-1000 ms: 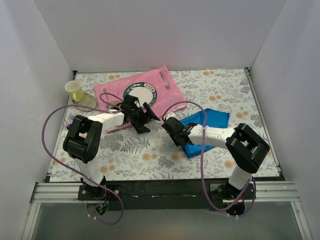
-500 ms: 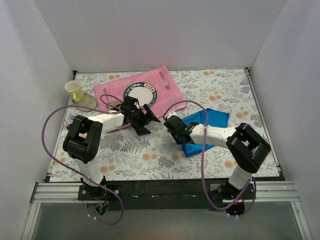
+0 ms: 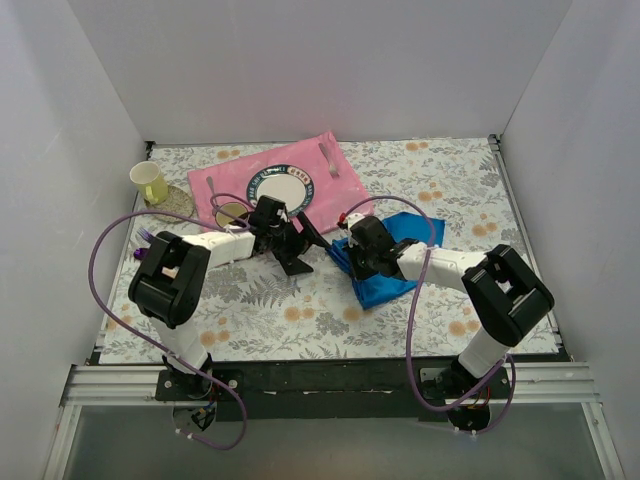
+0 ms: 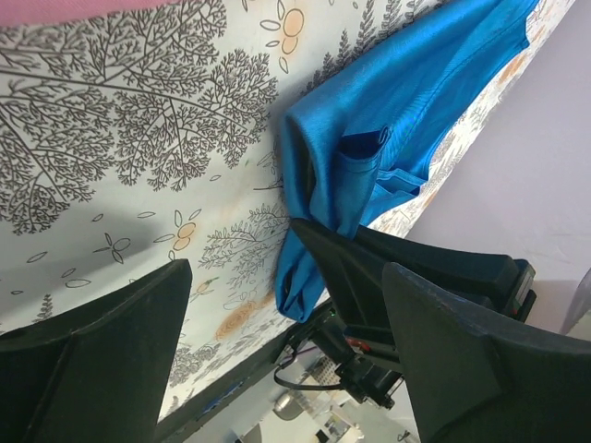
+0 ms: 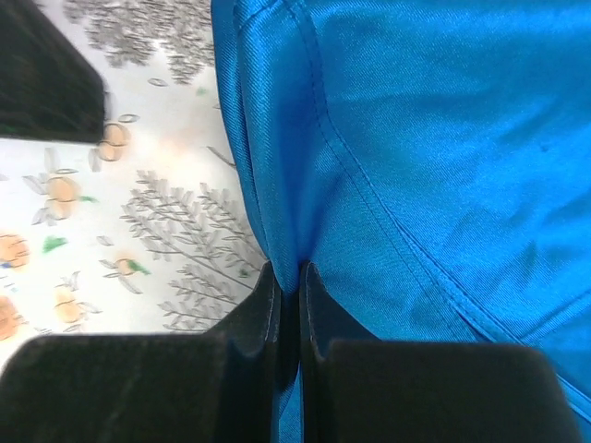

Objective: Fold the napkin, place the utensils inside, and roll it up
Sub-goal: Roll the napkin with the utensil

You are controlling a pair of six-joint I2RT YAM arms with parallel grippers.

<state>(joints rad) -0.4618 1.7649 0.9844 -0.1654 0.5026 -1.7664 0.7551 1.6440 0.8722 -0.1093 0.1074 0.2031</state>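
The right gripper (image 5: 288, 277) pinches a fold of the napkin (image 5: 416, 138) — jaws tight; the left gripper (image 3: 300, 248) gapes wide just left of it.

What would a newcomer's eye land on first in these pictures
The bright blue napkin stands out, bunched on the floral table right of centre, with a fold pinched in the shut right claw. The open left claw hangs just left of it. A shiny pink placemat lies at the far side, with a yellow cup to its left.
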